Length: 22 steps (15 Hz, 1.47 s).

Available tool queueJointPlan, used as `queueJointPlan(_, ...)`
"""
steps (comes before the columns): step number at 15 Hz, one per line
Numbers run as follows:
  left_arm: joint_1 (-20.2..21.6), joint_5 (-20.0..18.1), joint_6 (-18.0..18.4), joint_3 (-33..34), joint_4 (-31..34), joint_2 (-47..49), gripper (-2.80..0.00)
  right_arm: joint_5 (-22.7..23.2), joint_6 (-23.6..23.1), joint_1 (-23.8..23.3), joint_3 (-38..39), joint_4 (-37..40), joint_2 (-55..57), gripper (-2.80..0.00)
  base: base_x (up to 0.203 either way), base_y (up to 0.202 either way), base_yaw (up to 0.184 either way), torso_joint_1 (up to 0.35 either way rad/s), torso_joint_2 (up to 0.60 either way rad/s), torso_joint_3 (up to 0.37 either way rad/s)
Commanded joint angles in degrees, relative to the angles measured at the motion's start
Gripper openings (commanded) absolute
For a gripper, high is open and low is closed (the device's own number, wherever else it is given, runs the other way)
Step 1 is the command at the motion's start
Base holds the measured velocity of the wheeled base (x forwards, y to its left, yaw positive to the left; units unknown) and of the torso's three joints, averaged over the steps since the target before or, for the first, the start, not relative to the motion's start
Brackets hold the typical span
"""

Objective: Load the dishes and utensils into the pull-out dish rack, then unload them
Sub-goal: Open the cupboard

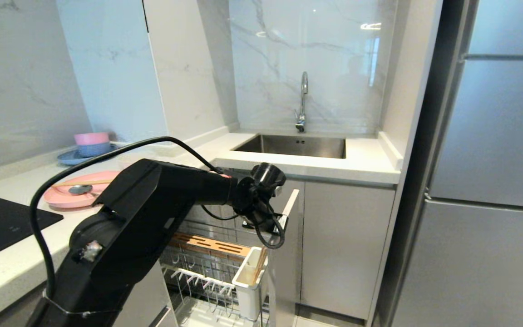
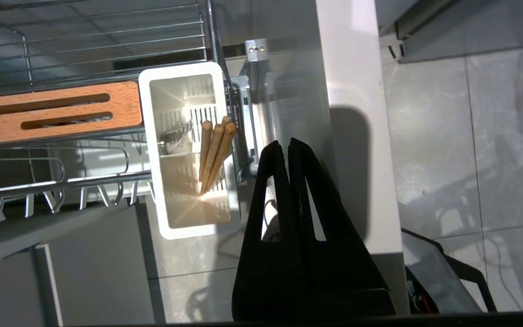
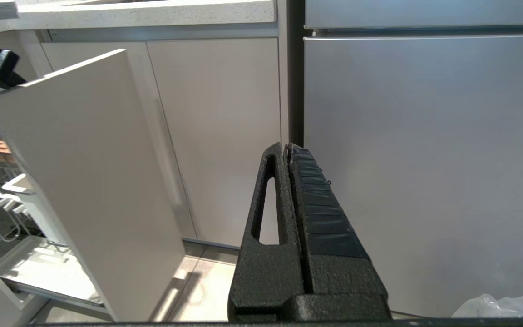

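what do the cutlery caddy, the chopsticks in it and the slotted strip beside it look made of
Cutlery caddy: seemingly white plastic, smooth moulded walls with drain slits.
Chopsticks: light wood, matte with visible grain, possibly bamboo.
Slotted strip: wood, warm orange-brown with fine grain.

Cutlery caddy (image 2: 189, 225): white. Chopsticks (image 2: 214, 154): light wood; slotted strip (image 2: 57, 111): orange-brown wood. Plate (image 1: 68, 197): pink; wall (image 1: 307, 54): grey-veined white marble.

Matte black left arm (image 1: 152, 195); looping black cable (image 1: 39, 200); slotted fingers (image 2: 273, 190).
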Motion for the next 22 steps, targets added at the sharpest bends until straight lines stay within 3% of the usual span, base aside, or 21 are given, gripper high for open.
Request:
queueJointPlan(1, -0.9, 0.1, -0.1, -0.1, 0.1, 0.2, -2.8, 0.0, 0.0, 0.0, 0.1, 0.0, 0.0, -2.8, 0.0, 0.0, 0.0, 0.0, 0.0, 0.0)
queueJointPlan(10, -2.0, 0.1, -0.2, 0.0, -0.6, 0.6, -2.8, 0.0, 0.0, 0.0, 0.1, 0.0, 0.0, -2.8, 0.0, 0.0, 0.0, 0.0, 0.0, 0.0)
queueJointPlan(13, -1.1, 0.4, -1.7, 0.1, -0.5, -1.5, -2.8, 0.0, 0.0, 0.0, 0.1, 0.0, 0.0, -2.8, 0.0, 0.0, 0.0, 0.0, 0.0, 0.0)
queueJointPlan(22, 5.6, 0.7, -1.6, 4.0, -0.5, -20.9, -2.8, 0.0, 0.0, 0.0, 0.1, 0.0, 0.0, -2.8, 0.0, 0.0, 0.0, 0.0, 0.0, 0.0)
